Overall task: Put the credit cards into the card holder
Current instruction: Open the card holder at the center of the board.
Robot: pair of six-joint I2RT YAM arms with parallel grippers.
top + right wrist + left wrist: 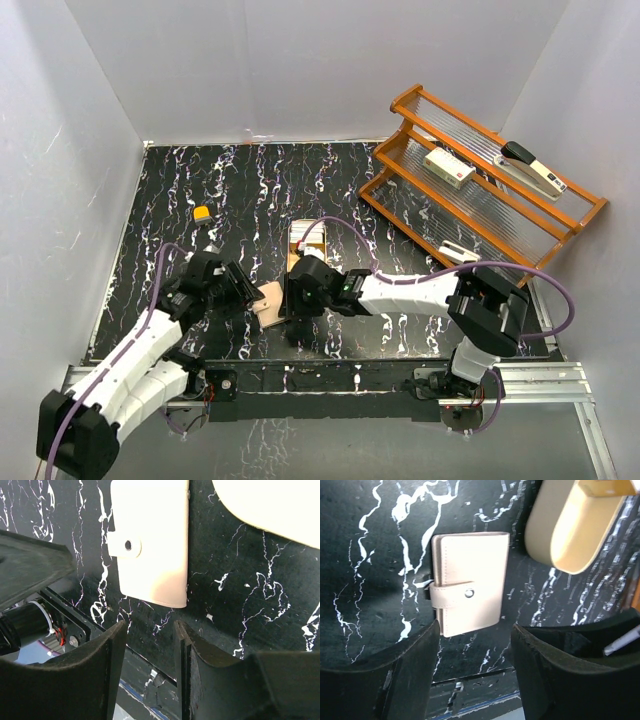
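Closed card holder (470, 582) on black marbled bench (370, 555)
Smooth pale tan leather, stitched edge, tab (451, 594) snapped shut; left tool (476, 630) and right tool (150, 627) apart, empty.

Tan leather card holder (470, 582), closed, tab snapped; flat on black marbled table (380, 555)

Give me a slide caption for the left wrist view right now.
Left gripper open at the near edge of the closed, tab-snapped card holder on the marbled table, round-cornered box beyond.
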